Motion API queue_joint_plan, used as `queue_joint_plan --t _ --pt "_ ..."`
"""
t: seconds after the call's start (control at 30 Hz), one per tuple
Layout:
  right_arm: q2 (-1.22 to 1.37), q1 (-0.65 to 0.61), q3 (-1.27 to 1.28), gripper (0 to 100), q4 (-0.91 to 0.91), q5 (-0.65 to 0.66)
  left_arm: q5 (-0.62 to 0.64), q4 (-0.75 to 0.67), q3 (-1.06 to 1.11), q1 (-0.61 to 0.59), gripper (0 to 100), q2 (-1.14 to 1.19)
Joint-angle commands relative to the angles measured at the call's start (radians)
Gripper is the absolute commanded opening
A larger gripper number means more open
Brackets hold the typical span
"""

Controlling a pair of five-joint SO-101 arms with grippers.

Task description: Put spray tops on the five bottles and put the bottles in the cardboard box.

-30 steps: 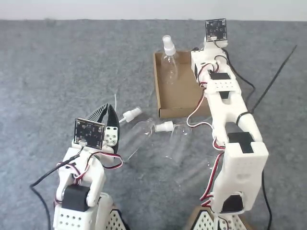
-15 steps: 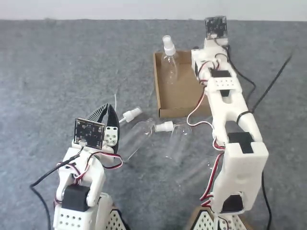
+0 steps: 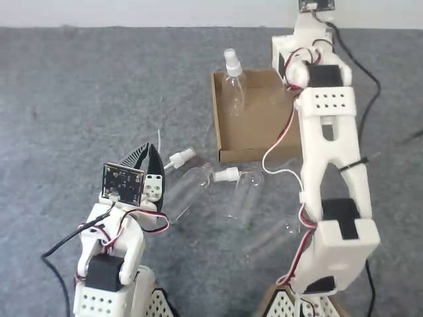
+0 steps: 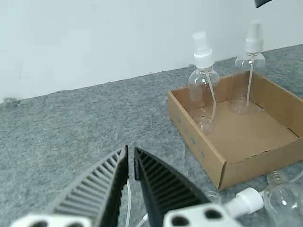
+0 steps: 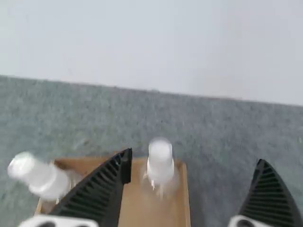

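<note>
Standing in the cardboard box: two bottles

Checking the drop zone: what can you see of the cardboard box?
The cardboard box is a shallow, open-topped rectangular tray of plain brown cardboard with low walls, lying flat on the grey felt-like table. A left bottle and a right bottle, both clear with white spray tops, stand upright in its far half. The right gripper hangs open above them. Loose bottles lie just outside its near wall; contact is unclear.
</note>
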Motion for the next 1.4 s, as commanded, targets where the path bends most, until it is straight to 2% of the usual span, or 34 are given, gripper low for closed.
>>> queue_joint_plan --t 0.0,0.2,0.4,0.47,0.67,0.77,0.9,1.0,1.17,1.37 --pt "-0.151 -0.002 -0.072 33.0 0.240 0.006 -0.006 -0.026 -0.007 -0.003 1 -0.008" --pt "-0.217 -0.005 -0.072 32.9 0.579 0.002 -0.006 -0.026 -0.007 -0.003 1 -0.008" --pt "-0.263 -0.002 -0.071 32.8 0.863 -0.110 -0.006 -0.026 -0.007 -0.003 1 -0.006" --pt "-0.280 -0.004 -0.063 32.8 0.955 -0.083 -0.006 -0.026 -0.007 -0.003 1 -0.006" --pt "-0.410 -0.048 0.302 26.6 0.926 -0.017 -0.006 -0.026 -0.005 -0.003 1 -0.006" --pt "-0.545 -0.111 0.542 22.5 0.834 0.046 -0.006 -0.026 -0.005 -0.003 1 -0.006" --pt "-0.788 -0.194 0.872 18.6 0.680 0.048 -0.006 -0.026 -0.005 -0.003 1 -0.006" --pt "-0.943 -0.305 1.063 18.2 0.634 0.054 -0.006 -0.032 0.004 -0.003 1 -0.006" --pt "-1.116 -0.529 1.209 18.3 0.664 0.052 -0.006 -0.032 0.004 -0.003 1 -0.006" --pt "-1.102 -0.642 1.226 18.3 0.657 0.051 -0.006 -0.032 0.004 -0.003 1 -0.006"
